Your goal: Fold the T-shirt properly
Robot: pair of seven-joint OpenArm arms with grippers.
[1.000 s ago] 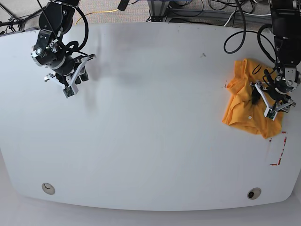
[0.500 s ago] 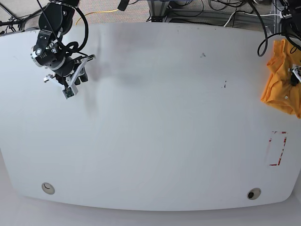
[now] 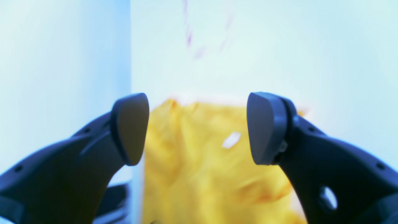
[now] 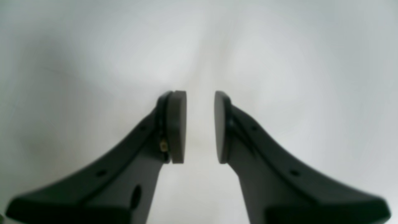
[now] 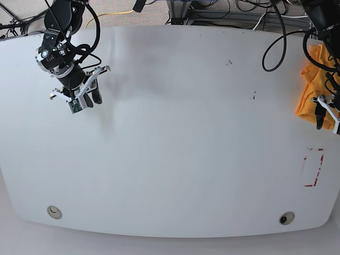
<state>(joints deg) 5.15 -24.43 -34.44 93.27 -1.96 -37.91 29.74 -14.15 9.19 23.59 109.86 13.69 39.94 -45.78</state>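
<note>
The orange-yellow T-shirt lies bunched at the table's far right edge, partly cut off by the frame. In the left wrist view the T-shirt is blurred, and a small white tag shows on it. My left gripper hangs over the shirt's near part. Its jaws stand wide apart in the left wrist view, with no cloth pinched between the pads. My right gripper is far off at the back left over bare table. Its pads are a narrow gap apart, with nothing between them.
The white table spans the base view. A red-outlined rectangle is marked near its right edge. Two round holes sit near the front edge. Cables loop over the back right corner.
The T-shirt and my left gripper went from the table's right part out to its far right edge. My right gripper shifted slightly toward the front and turned a little.
</note>
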